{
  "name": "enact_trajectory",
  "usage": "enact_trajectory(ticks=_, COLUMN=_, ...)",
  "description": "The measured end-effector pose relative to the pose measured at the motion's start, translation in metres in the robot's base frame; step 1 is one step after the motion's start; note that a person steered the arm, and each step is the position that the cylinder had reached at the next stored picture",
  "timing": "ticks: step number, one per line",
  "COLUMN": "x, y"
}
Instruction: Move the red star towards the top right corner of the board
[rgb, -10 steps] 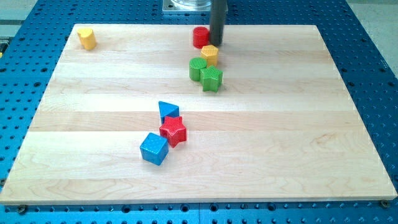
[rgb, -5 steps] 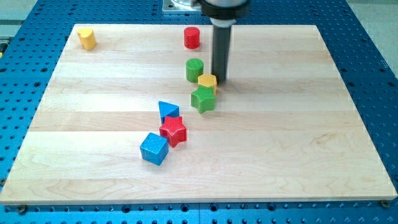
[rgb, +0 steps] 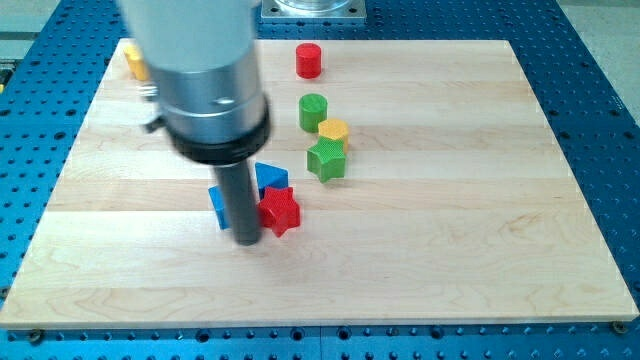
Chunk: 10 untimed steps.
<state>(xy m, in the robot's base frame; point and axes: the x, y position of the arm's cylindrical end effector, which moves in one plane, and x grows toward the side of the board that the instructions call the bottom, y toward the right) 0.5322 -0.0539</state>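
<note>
The red star (rgb: 281, 211) lies a little left of the board's middle, just below a blue triangle (rgb: 269, 177). My tip (rgb: 247, 240) rests on the board right at the star's lower left, close to or touching it. The rod and the arm's wide housing hide most of a blue cube (rgb: 216, 203), of which only the left edge shows beside the rod.
A red cylinder (rgb: 308, 61) stands near the top edge. A green cylinder (rgb: 313, 112), a yellow block (rgb: 333, 131) and a green block (rgb: 326, 159) cluster above the middle. A yellow block (rgb: 132, 62) at top left is partly hidden by the arm.
My tip has swept from beside the yellow and green blocks down and left to the red star's lower left. The blue cube has shifted up and left. The star has barely moved.
</note>
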Motion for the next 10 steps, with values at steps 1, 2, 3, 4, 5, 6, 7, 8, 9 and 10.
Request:
enact_trajectory(ticks=1, x=0.000, y=0.087)
enact_trajectory(ticks=2, x=0.001, y=0.139)
enact_trajectory(ticks=3, x=0.022, y=0.114)
enact_trajectory(ticks=4, x=0.045, y=0.080)
enact_trajectory(ticks=5, x=0.023, y=0.077)
enact_trajectory(ticks=6, x=0.010, y=0.018)
enact_trajectory(ticks=7, x=-0.023, y=0.033)
enact_trajectory(ticks=8, x=-0.080, y=0.123)
enact_trajectory(ticks=9, x=-0.120, y=0.177)
enact_trajectory(ticks=10, x=-0.091, y=0.143)
